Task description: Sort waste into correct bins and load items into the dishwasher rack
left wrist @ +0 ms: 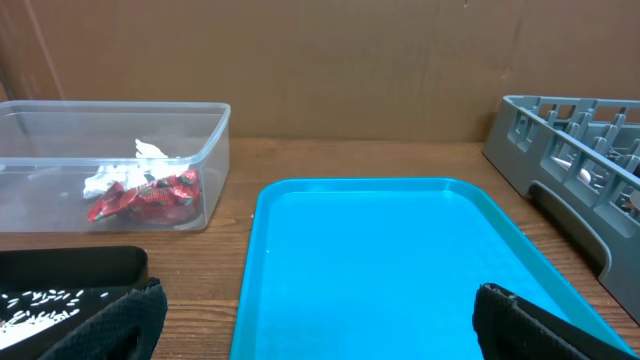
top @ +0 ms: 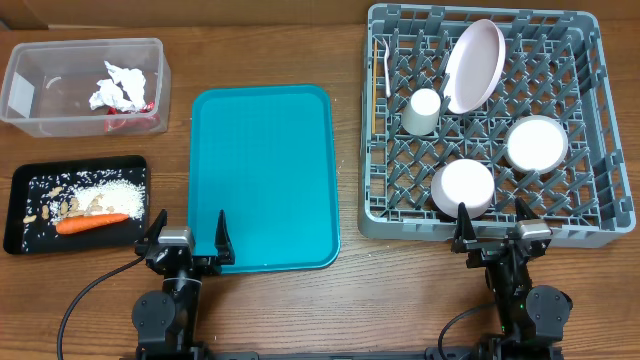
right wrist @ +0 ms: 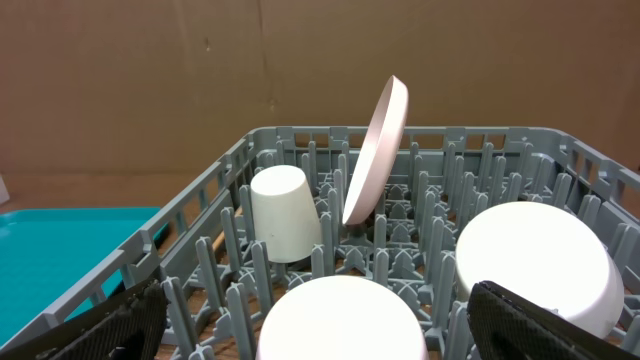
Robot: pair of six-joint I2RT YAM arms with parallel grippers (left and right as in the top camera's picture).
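The grey dishwasher rack point(top: 600, 120) holds the pale pink plate point(top: 473, 65) on edge, the white cup point(top: 422, 111) upside down and two white bowls point(top: 537, 143) point(top: 463, 187) upside down. They also show in the right wrist view: plate point(right wrist: 376, 150), cup point(right wrist: 284, 213), bowls point(right wrist: 533, 262) point(right wrist: 340, 318). The clear tub point(top: 40, 100) holds crumpled tissue point(top: 120, 85) and the red wrapper point(left wrist: 150, 193). The black tray point(top: 25, 180) holds the carrot stick point(top: 92, 223), nuts point(top: 70, 207) and rice point(top: 115, 190). My left gripper point(top: 190, 237) is open at the teal tray's front edge. My right gripper point(top: 496, 226) is open at the rack's front wall.
The flat teal tray point(top: 265, 175) lies between the bins and the rack. A thin utensil point(top: 384, 65) stands in the rack's back left. The rice grains lie in the black tray. Cardboard walls stand behind the table.
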